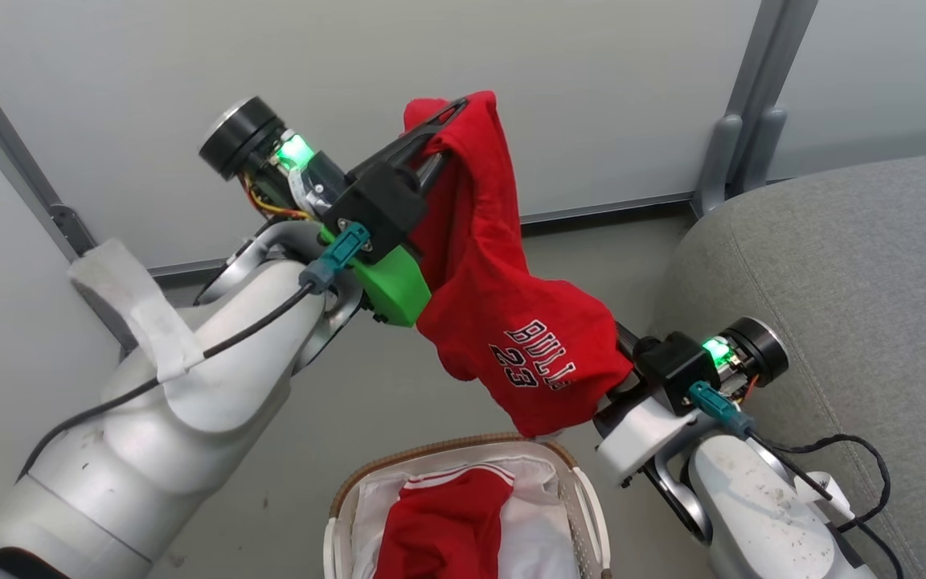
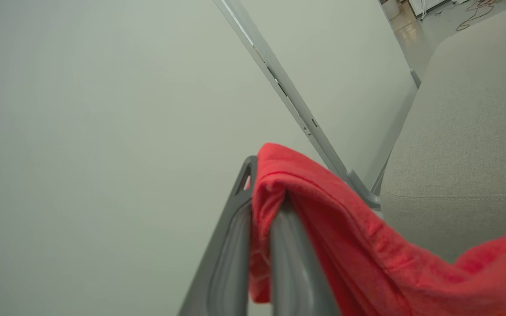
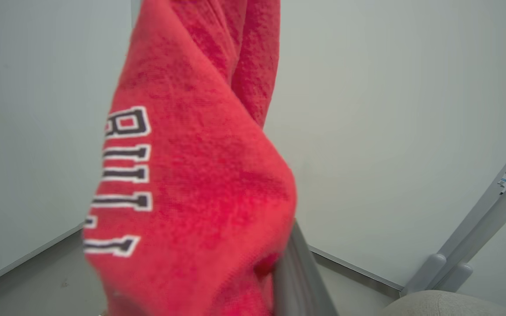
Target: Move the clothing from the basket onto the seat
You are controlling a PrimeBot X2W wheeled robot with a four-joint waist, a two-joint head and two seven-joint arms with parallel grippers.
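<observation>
Jersey [image 1: 511,322] is being held above basket [image 1: 431,449], pinched by left gripper [image 1: 447,112]; right gripper pinching it too. Swing over seat [image 1: 849,281] being required next.

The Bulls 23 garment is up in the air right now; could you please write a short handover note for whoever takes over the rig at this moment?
Left tool: shut on one end of the Bulls 23 garment, raised high.
Right tool: looks shut on the other end, lower down, its fingers mostly under the fabric.
The garment hangs between the two tools, lifted clear of the basket, with the seat to the right.
The striped garment lies in the basket.
Done: first garment lifted out.
Left: lay it on the seat, then fetch the striped garment.
</observation>
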